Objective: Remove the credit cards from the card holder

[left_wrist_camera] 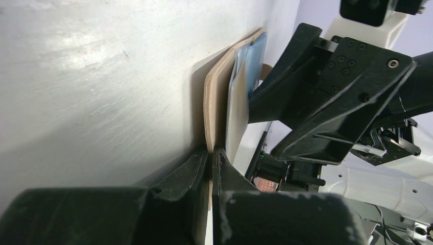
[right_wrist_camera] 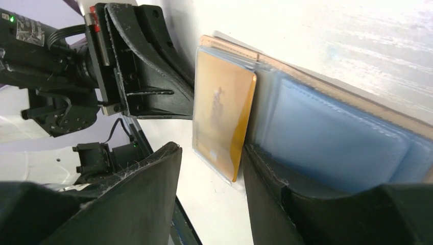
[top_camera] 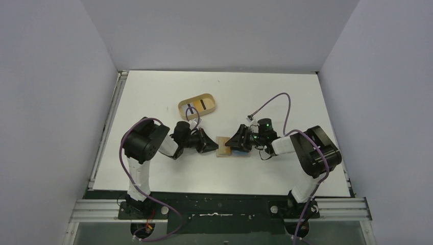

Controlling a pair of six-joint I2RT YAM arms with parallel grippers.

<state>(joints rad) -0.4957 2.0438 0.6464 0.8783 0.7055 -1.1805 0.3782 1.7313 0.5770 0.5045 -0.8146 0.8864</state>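
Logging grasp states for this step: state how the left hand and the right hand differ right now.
The left hand is shut, pinching the edge of the tan leather-like folding card holder; the right hand is open, gripping nothing. The left hand's fingers meet on the tan cover; the right hand's spread fingers straddle the orange plastic card. Both are black, two-fingered, and face each other across the holder.

no legible text or labels
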